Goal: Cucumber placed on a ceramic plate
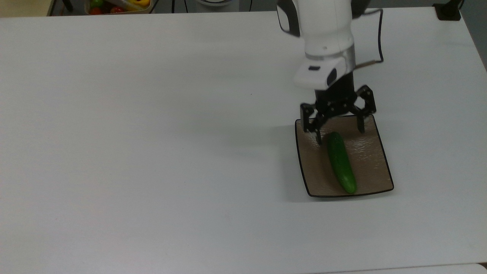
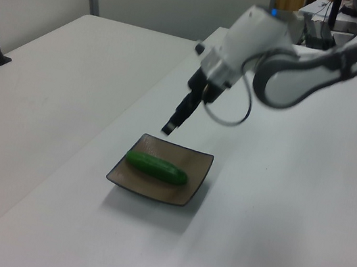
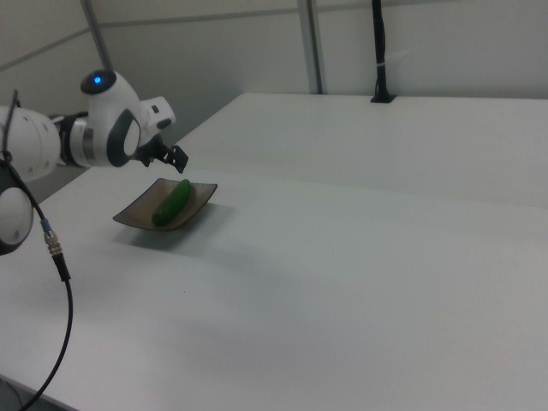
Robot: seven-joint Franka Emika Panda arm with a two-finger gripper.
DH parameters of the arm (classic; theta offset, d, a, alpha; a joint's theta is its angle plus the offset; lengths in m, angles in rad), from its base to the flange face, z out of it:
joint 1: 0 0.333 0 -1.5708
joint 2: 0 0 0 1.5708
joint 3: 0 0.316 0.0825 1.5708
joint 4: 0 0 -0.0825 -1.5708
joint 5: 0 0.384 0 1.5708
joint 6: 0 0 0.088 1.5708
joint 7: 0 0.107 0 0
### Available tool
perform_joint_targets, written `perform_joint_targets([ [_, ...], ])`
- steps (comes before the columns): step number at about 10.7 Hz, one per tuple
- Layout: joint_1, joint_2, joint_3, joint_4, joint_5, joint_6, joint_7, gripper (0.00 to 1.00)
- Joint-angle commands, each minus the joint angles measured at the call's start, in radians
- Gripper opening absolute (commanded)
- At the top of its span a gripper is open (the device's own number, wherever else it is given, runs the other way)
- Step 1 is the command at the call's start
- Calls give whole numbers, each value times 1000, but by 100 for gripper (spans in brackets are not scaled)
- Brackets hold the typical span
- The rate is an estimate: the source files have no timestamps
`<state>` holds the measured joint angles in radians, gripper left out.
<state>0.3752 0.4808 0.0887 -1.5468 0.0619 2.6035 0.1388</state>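
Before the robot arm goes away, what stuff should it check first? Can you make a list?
1. The cucumber lies on the ceramic plate: ok.
2. All of the cucumber is inside the plate's rim: ok.
3. The gripper is open and holds nothing: ok.
4. The gripper hangs above the plate, apart from the cucumber, in the left view: ok.
5. The plate sits flat on the white table: ok.
6. The cucumber will not roll: cannot tell.
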Motion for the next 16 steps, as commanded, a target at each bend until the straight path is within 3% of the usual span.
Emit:
perform_joint_targets([
  [1,-57,-229,-17,-84,-17,-347,25,100],
  [4,-105,-402,-56,-82,-17,-690,27,100],
  [6,-176,-512,-56,-81,-17,-906,28,100],
  [9,-217,-597,-76,-90,-19,-1071,24,100],
  [11,-203,-631,-112,-171,-22,-1074,15,100],
  [16,-199,-616,-121,-196,-44,-930,-68,100],
])
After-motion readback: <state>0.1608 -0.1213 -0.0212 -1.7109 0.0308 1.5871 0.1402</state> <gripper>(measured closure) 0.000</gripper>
